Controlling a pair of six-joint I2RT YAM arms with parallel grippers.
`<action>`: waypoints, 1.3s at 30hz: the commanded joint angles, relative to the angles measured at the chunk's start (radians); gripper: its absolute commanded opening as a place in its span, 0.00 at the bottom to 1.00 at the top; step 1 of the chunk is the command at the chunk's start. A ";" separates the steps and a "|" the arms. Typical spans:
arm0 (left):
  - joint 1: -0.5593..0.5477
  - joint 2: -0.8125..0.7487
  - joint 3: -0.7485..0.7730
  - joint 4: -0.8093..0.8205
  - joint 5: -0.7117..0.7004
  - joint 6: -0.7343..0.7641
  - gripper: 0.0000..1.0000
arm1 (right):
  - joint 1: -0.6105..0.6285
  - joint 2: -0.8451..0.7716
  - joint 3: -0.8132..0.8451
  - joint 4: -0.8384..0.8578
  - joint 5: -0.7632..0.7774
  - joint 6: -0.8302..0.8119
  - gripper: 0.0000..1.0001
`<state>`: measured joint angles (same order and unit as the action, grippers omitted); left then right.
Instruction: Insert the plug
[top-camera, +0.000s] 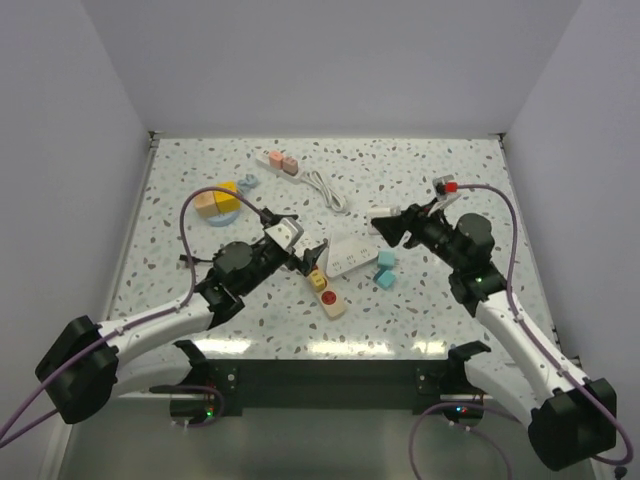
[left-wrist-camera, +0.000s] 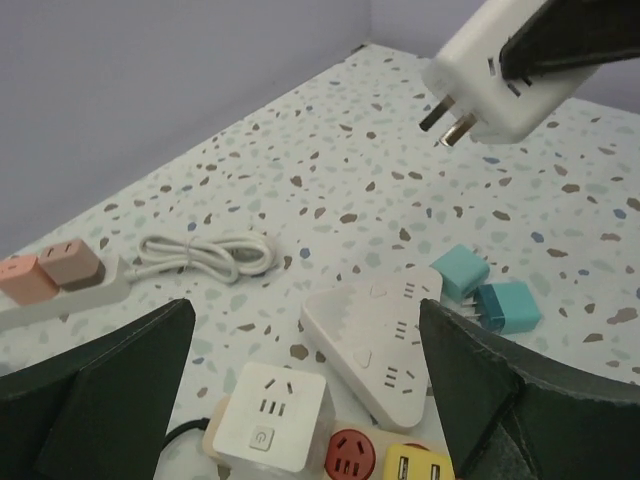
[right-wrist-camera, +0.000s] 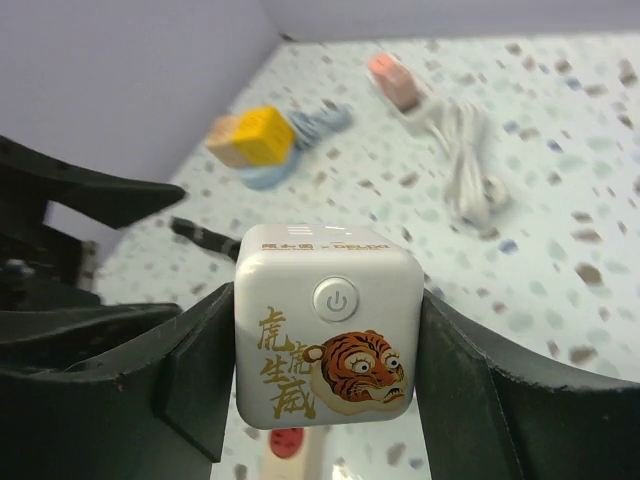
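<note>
The white plastic cube plug (right-wrist-camera: 327, 335) is showing an orange tiger face and gold characters under a pale grey power button. The pale terrazzo bench (left-wrist-camera: 330, 150) is showing brown, grey and bluish flecks. The triangular plastic power strip (left-wrist-camera: 375, 335) is showing plain white, the two small plastic cube adapters (left-wrist-camera: 508, 305) teal and light blue, and the cream plastic socket bar (top-camera: 336, 306) red sockets and one yellow module.

Terrazzo table (top-camera: 200, 170), power strips (top-camera: 350, 255), teal cubes (top-camera: 386, 281) (two)
</note>
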<state>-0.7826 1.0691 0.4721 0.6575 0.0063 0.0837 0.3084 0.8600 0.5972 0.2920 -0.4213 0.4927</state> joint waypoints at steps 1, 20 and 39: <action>0.022 0.031 0.048 -0.070 -0.097 -0.058 1.00 | 0.001 0.050 0.018 -0.203 0.162 -0.186 0.00; 0.120 0.097 0.080 -0.128 -0.019 -0.107 1.00 | 0.144 0.292 0.059 -0.264 0.362 -0.329 0.00; 0.144 0.114 0.082 -0.136 -0.011 -0.110 1.00 | 0.195 0.428 0.098 -0.203 0.414 -0.355 0.00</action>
<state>-0.6476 1.1782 0.5163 0.5213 -0.0120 -0.0086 0.4942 1.2861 0.6399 0.0166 -0.0540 0.1543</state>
